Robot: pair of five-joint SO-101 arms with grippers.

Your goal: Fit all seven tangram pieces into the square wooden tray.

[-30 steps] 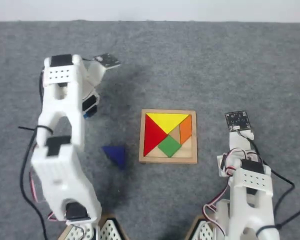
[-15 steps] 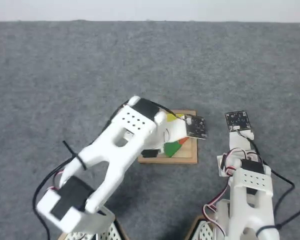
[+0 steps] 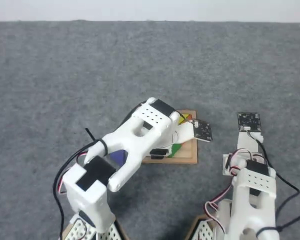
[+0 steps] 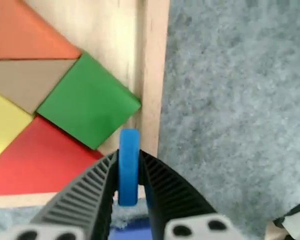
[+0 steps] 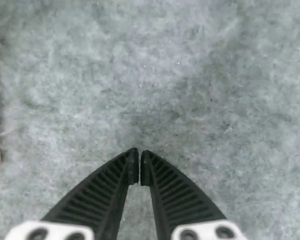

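Note:
My left gripper (image 4: 128,161) is shut on a thin blue piece (image 4: 129,147), held on edge just above the square wooden tray's rim (image 4: 152,75). The piece hangs beside the green square (image 4: 87,107). Inside the tray also lie the orange piece (image 4: 35,30), brown triangle (image 4: 25,85), yellow triangle (image 4: 2,125) and red triangle (image 4: 40,165). From above, the left arm (image 3: 145,135) covers most of the tray (image 3: 182,160). A dark blue triangle (image 3: 119,156) lies on the mat left of the tray, under the arm. My right gripper (image 5: 139,165) is shut, holding nothing, over bare mat.
Grey mat (image 3: 65,75) covers the whole table. The right arm (image 3: 250,170) stands to the right of the tray, with its camera board (image 3: 249,121) about level with the tray's far edge. A bare strip of tray floor (image 4: 110,30) shows beside the orange piece.
The left arm swung from the far left across to the tray carrying the blue piece, then edged further right over it. The right arm shifted slightly to the right.

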